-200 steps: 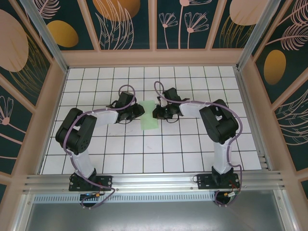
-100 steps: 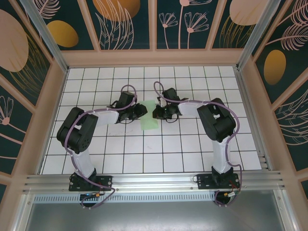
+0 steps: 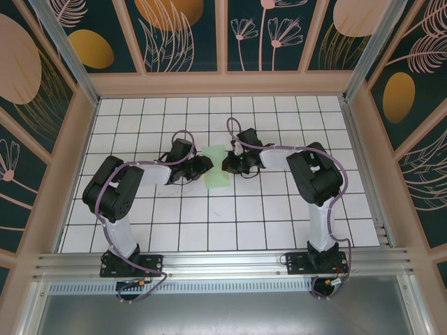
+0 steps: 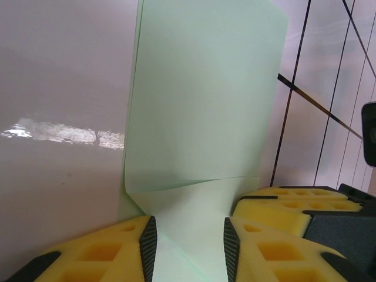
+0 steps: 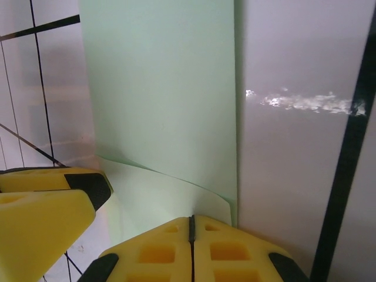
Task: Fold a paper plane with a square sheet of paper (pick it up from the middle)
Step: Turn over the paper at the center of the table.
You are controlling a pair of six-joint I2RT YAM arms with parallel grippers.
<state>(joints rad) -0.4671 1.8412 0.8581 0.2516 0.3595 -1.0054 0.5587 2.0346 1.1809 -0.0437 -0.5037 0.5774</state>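
- Lying folded: the square sheet of paper (image 3: 218, 176).
- Left gripper (image 3: 204, 164), at its 9 o'clock, gapes around a flap.
- Right gripper (image 3: 228, 164), 3 o'clock, pinches its edge.

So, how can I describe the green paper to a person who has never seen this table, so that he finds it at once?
Look at the white grid table inside the flower-painted walls. Near its middle, between the left pincer and the right pincer, is the pale mint-green sheet of paper. It is thin, plain and green, while everything around it is white or black.
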